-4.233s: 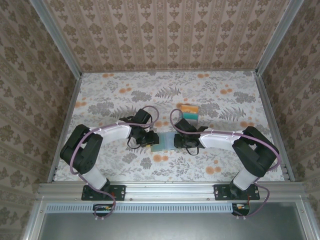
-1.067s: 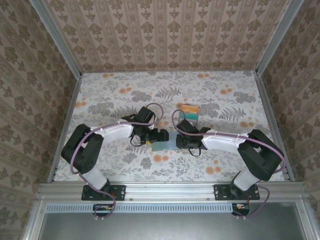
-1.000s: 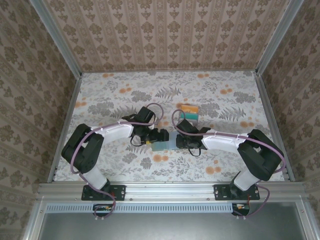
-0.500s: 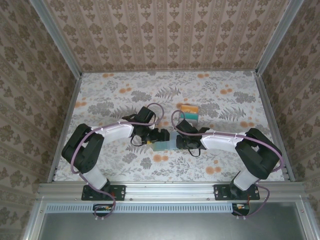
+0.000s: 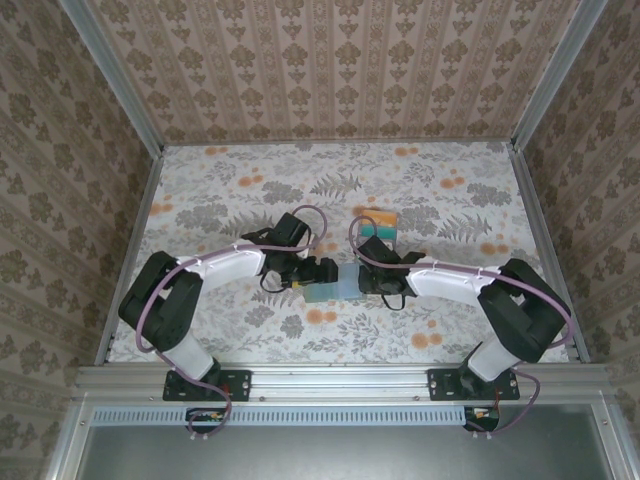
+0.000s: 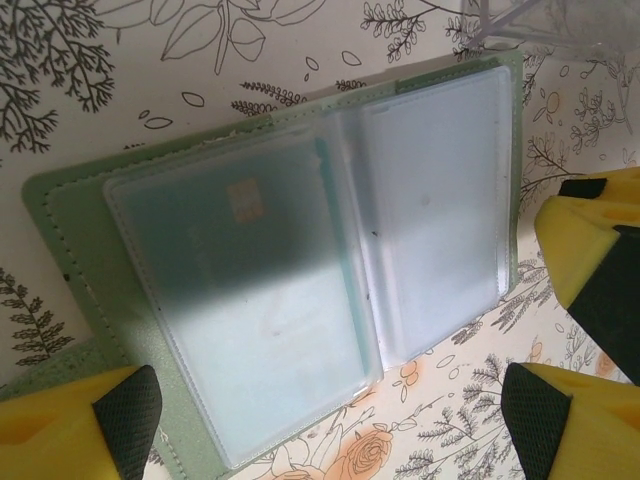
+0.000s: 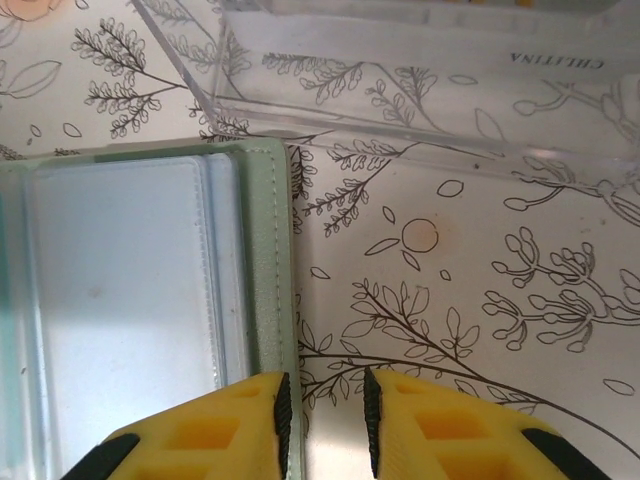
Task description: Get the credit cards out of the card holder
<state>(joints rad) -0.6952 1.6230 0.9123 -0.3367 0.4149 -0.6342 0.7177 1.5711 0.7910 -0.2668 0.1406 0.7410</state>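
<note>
top external: the card holder (image 5: 330, 288) lies open on the floral tabletop (image 5: 450, 180), between the two arms. the left fingers (image 5: 316, 272) are at the holder's left side and the right fingers (image 5: 364, 281) at its right edge. this placement reads as one arm steadying the holder while the other works on it. beyond the holder, toward the far right, loose credit cards (image 5: 380, 222) lie stacked, orange above teal, judged to be out of the holder.

left wrist: the card holder (image 6: 60, 230) shows its sage cover rim around clear plastic sleeves. a teal card (image 6: 230, 300) with a small chip square sits inside the left-hand sleeve. the right-hand sleeve looks empty. the left fingers (image 6: 330, 420) are released and spread wide, one tip at each near corner of the holder, grasping nothing. judged: held wide so as to come down over the sleeve. no writing on the card can be read.

right wrist: the right fingers (image 7: 325, 425) are drawn close with a narrow gap between them, set at the holder's stitched right edge (image 7: 268, 250). that edge runs under one tip, and i cannot tell whether it is pinched or merely pinned. a clear plastic tray (image 7: 400, 90) lies just beyond the holder. its printed label appears to read "chiltina".
</note>
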